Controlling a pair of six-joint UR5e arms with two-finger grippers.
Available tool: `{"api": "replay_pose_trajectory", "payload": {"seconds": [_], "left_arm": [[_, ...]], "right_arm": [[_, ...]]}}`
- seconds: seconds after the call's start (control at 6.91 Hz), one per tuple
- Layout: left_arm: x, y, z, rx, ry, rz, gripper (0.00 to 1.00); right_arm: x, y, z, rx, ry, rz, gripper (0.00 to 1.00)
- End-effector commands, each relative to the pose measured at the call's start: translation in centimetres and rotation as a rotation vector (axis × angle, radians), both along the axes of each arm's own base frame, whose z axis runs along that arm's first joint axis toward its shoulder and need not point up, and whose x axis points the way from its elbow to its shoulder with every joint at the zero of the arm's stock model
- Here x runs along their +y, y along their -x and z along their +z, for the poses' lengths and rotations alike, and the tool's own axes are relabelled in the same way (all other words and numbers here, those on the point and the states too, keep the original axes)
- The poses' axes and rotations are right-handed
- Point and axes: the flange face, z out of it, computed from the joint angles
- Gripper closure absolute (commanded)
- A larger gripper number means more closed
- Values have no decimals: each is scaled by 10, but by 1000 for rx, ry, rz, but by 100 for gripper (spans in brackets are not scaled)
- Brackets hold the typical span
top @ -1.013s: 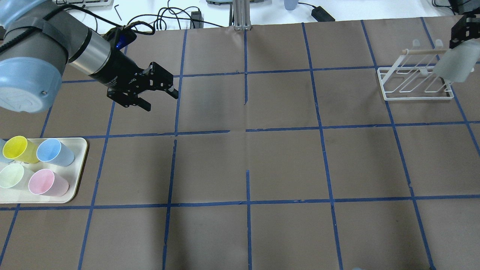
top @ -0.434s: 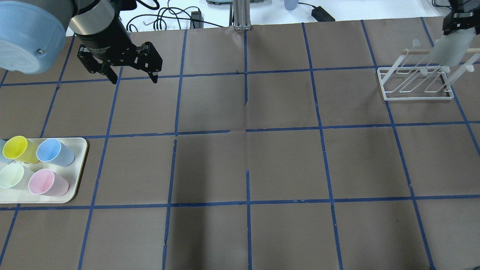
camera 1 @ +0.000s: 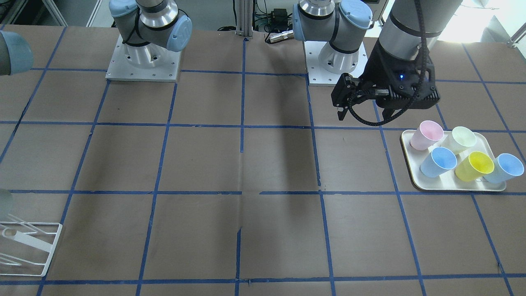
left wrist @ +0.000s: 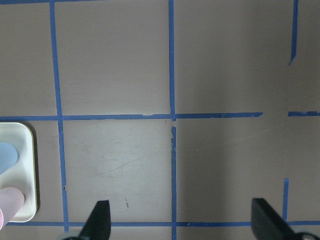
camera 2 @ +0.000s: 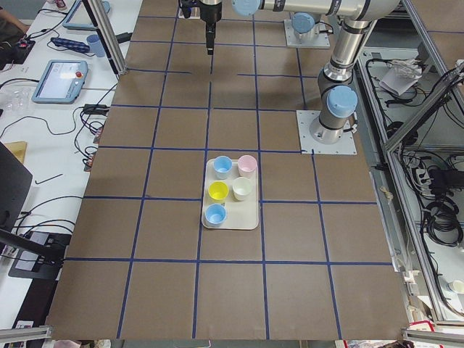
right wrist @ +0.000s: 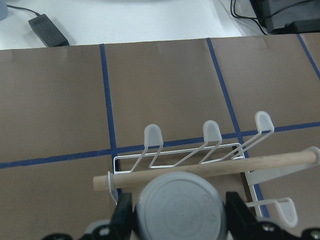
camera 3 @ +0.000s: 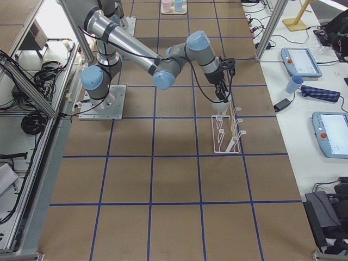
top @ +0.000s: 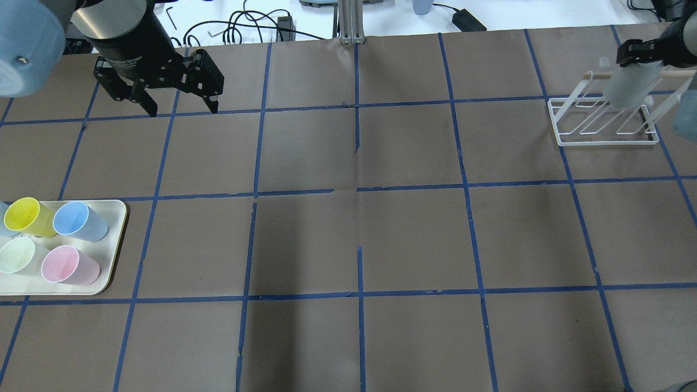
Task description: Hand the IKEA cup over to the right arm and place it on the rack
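You get only part of the right side. In the front-facing view the rack (top: pixel 604 143) is cut off at the edge, with only a pale blur above it. The overhead view clips most of the right arm (top: pixel 687 24). From the right wrist you see only the round base of the IKEA cup (top: pixel 626 90), so its walls and mouth are hidden. You cannot tell whether it touches the wires.

Compared with a second ago, the cup has moved from the rack's right side, where it hung tilted. It now sits more tilted over the wooden rod (right wrist: pixel 210 170). The left hand (top: pixel 183 106) has pulled back toward the desk's (top: pixel 414 234) far left corner.

The right hand (right wrist: pixel 179 209) pinches the cup near its base, one finger on each side. The cup hangs above the rack's rod end. The left hand is spread wide and holds nothing, well apart from the tray (top: pixel 121 231) of coloured cups.
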Motion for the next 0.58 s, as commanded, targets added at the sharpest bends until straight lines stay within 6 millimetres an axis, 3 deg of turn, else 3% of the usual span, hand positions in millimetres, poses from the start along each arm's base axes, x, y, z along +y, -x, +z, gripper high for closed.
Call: {"api": "replay_pose_trajectory", "payload": {"seconds": [0.0,0.14,0.29,0.43], "left_arm": [[5,-4,1,4,-5,-1,0],[4,-3,13,4,20,-2,0],[4,-2,12,27,18,-13,0],[7,-3,14,27,20,-10,0]], "right_arm": [[-2,-2,-22,-23,-17,11,100],[-2,-2,-24,-17,2,18,100],[-5,-1,-35,-17,-6,18,100],[-6,0,-31,-3,15,18,65]]}}
